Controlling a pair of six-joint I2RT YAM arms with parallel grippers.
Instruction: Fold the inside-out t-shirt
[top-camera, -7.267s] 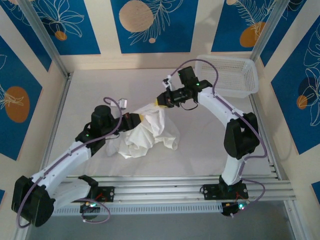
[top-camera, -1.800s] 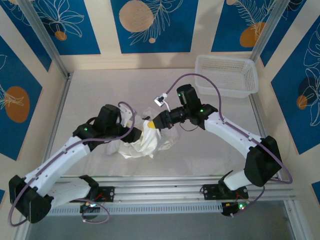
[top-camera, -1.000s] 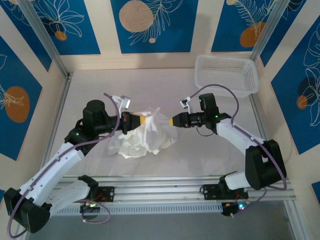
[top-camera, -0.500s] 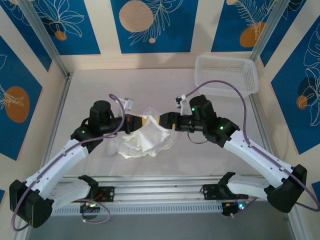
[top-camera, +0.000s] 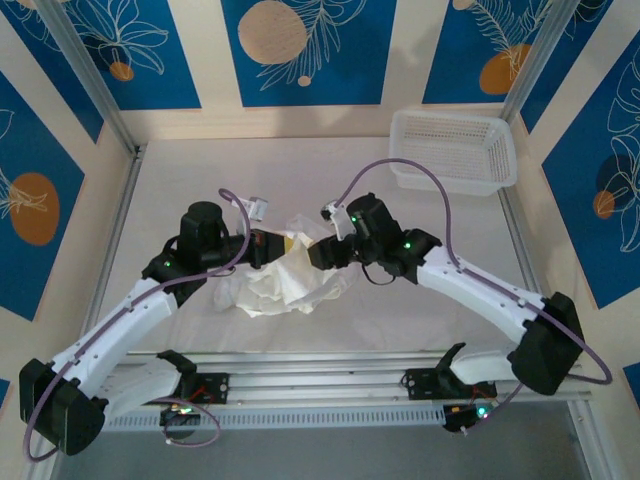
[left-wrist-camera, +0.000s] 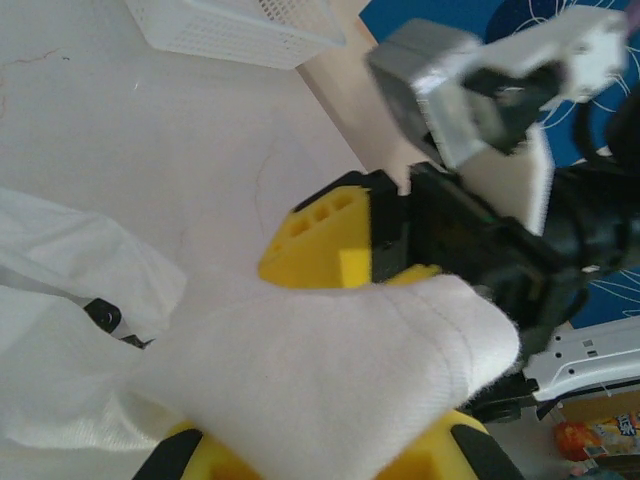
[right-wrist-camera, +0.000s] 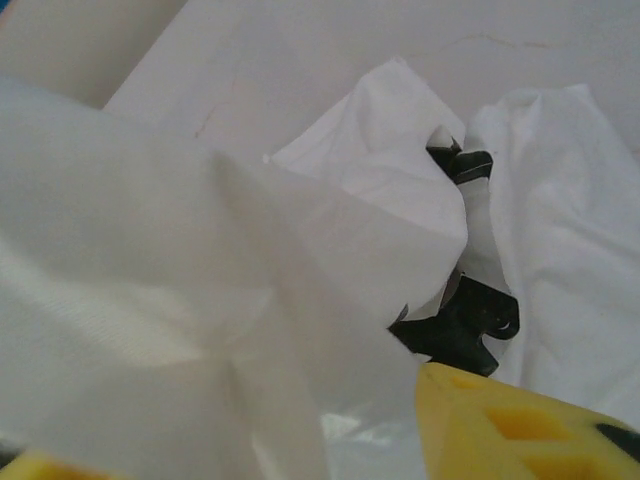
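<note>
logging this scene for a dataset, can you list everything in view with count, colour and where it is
t-shirt: one, white, crumpled in a heap mid-table
mesh basket: one, white, far right corner of the table
table: one, off-white, under everything
wall panels: several, blue with orange and white plant print, behind and at the sides
cables: two, purple, one looping along each arm
left gripper: one, black with yellow fingers, at the middle of the heap's far edge, cloth draped over it
right gripper: one, black with yellow fingers, at the heap's far right, in the cloth

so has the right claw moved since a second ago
Yes. The right claw has shifted left, farther from the basket, and is now in the crumpled t-shirt beside the left claw.
</note>
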